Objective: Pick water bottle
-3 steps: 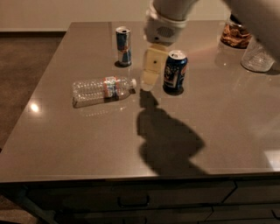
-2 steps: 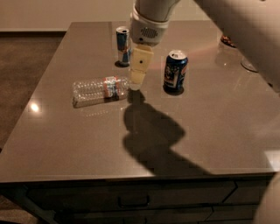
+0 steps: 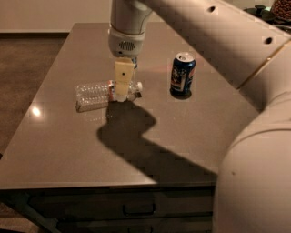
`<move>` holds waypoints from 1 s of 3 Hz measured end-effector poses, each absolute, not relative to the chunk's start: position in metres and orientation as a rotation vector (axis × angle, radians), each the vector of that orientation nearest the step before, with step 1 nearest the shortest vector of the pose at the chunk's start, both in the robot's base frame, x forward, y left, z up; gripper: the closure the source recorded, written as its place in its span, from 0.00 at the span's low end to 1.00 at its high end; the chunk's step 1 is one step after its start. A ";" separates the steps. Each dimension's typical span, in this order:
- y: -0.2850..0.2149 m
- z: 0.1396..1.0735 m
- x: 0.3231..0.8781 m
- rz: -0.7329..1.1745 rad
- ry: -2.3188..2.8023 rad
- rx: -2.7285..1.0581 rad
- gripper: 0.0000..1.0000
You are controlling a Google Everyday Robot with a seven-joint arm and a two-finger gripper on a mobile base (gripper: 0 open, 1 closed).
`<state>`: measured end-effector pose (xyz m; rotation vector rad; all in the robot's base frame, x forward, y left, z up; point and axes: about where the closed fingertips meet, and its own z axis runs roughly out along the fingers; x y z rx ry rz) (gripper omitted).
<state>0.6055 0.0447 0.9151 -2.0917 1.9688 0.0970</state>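
Observation:
The water bottle (image 3: 93, 94) lies on its side on the grey-brown table (image 3: 68, 150), clear and ribbed, with its white cap (image 3: 138, 86) pointing right. My gripper (image 3: 123, 93) hangs straight down from the arm and sits low over the bottle's label end, just left of the cap, covering most of the red-and-white label. A dark blue soda can (image 3: 183, 75) stands upright to the right of the bottle, apart from it. The slim silver-blue can is hidden behind my wrist.
My large white arm (image 3: 236, 68) fills the right side of the view and casts a broad shadow (image 3: 136, 136) on the table in front of the bottle. Some dark objects (image 3: 272, 9) sit at the far right corner. The table's front edge is near the bottom.
My gripper has moved left, away from the soda can, and down above the bottle's cap end. The bottle and the soda can have not moved.

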 end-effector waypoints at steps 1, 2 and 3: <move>0.063 0.894 0.609 0.096 1.966 -2.161 0.00; 0.073 0.873 0.613 0.087 1.972 -2.226 0.00; 0.077 0.859 0.616 0.083 1.979 -2.267 0.03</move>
